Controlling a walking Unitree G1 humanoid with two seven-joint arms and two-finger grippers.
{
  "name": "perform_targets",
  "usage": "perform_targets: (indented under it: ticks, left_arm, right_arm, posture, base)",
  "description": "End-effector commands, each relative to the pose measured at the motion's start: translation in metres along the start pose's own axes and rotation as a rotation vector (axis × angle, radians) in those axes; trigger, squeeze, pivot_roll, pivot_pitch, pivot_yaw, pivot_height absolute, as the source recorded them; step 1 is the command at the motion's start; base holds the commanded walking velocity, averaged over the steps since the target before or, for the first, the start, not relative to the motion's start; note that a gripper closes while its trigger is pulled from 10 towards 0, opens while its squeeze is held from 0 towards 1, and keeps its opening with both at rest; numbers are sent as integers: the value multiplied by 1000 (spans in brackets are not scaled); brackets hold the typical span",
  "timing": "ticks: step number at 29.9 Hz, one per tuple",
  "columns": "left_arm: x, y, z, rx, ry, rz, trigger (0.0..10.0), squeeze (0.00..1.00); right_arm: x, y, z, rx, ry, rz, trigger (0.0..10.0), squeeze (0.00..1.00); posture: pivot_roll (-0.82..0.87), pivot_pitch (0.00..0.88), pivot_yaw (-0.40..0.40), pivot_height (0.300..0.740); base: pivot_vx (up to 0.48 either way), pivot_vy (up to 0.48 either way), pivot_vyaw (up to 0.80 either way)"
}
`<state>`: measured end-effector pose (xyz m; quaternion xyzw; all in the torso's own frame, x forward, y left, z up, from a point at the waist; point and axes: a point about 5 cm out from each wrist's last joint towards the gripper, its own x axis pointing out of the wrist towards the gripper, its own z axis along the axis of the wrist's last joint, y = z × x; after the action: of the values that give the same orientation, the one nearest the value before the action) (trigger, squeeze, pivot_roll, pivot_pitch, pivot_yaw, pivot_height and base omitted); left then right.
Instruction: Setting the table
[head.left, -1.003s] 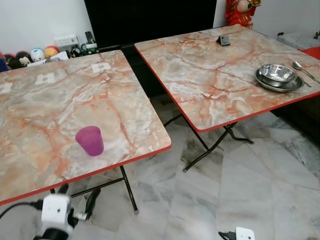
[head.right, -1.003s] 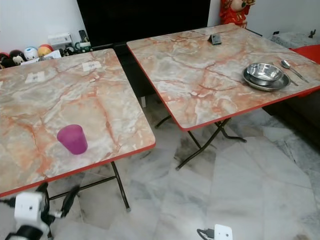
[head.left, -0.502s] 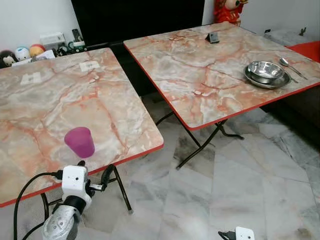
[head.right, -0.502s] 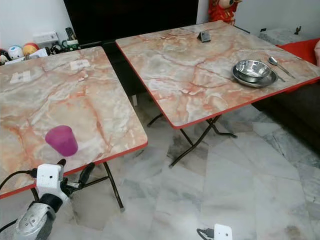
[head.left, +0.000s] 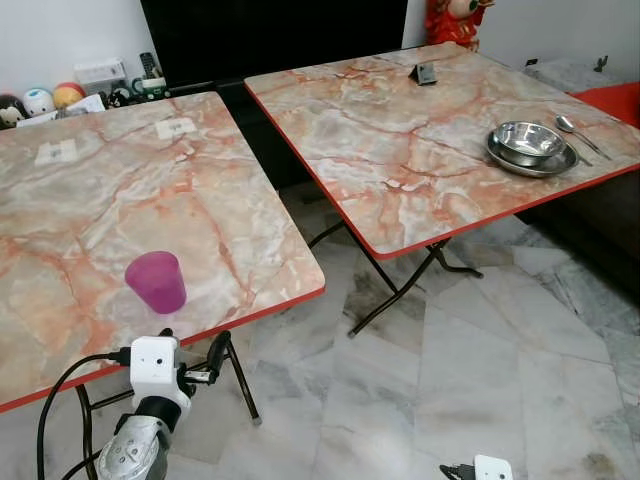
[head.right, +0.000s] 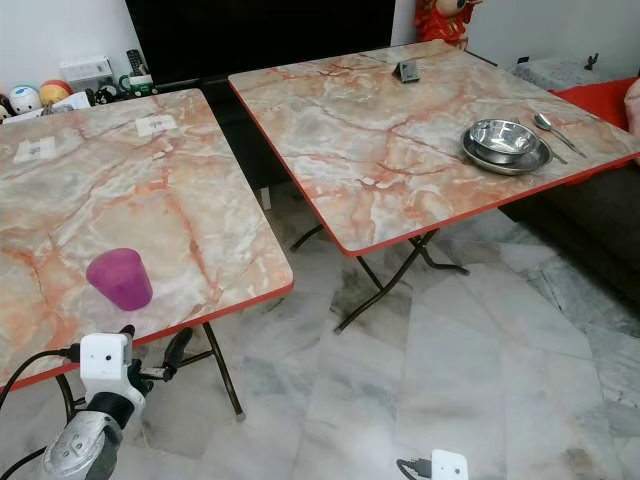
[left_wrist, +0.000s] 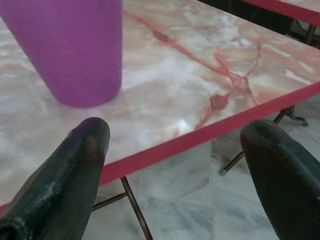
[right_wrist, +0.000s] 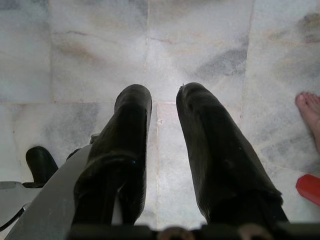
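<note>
A purple plastic cup (head.left: 155, 282) stands upright near the front edge of the left marble-patterned table (head.left: 120, 190). My left gripper (head.left: 192, 345) is open just above that red-trimmed edge, a little right of the cup. In the left wrist view the cup (left_wrist: 75, 50) sits beyond the left gripper (left_wrist: 175, 132), nearer one finger, with nothing between the fingers. On the right table (head.left: 400, 140) a steel bowl on a plate (head.left: 530, 142) sits near the front right, with a spoon (head.left: 575, 130) beside it. My right gripper (right_wrist: 164, 92) hangs idle and open over the floor.
A gap of marble floor (head.left: 400, 350) separates the two folding tables, whose crossed legs (head.left: 400, 290) stand under them. A small dark object (head.left: 424, 73) lies on the right table's far side. Toys (head.left: 40, 100) line the back left. A person's foot (right_wrist: 310, 115) is near my right gripper.
My left arm has moved forward and slightly down towards the cup. The camera has shifted slightly; cup, bowl and spoon have stayed put.
</note>
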<state>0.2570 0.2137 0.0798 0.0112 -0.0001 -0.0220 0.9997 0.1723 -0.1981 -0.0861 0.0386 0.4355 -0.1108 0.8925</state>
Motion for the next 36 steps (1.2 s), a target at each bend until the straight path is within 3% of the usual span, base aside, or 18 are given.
perform_targets:
  ticks: [1, 6, 16, 36]
  left_arm:
    - [-3, 5, 5, 3, -20, 12, 10000, 0]
    - [-11, 10, 9, 25, -25, 23, 10000, 0]
    - [-10, 5, 12, 27, -32, 9, 10000, 0]
    - [-8, -9, 20, 18, -53, -65, 10000, 0]
  right_arm:
    - [-1, -1, -6, 1, 17, -4, 10000, 0]
    - [-2, 1, -8, 0, 27, 3, 10000, 0]
    - [-2, 4, -9, 4, 28, 8, 10000, 0]
    - [-2, 8, -9, 13, 24, 11, 10000, 0]
  posture:
    - [14, 84, 0, 740]
    - [21, 89, 3, 740]
    - [24, 95, 8, 740]
    - [22, 111, 19, 740]
  base:
    - [0, 0, 0]
    - [0, 313, 0]
    - [0, 412, 0]
    - [0, 0, 0]
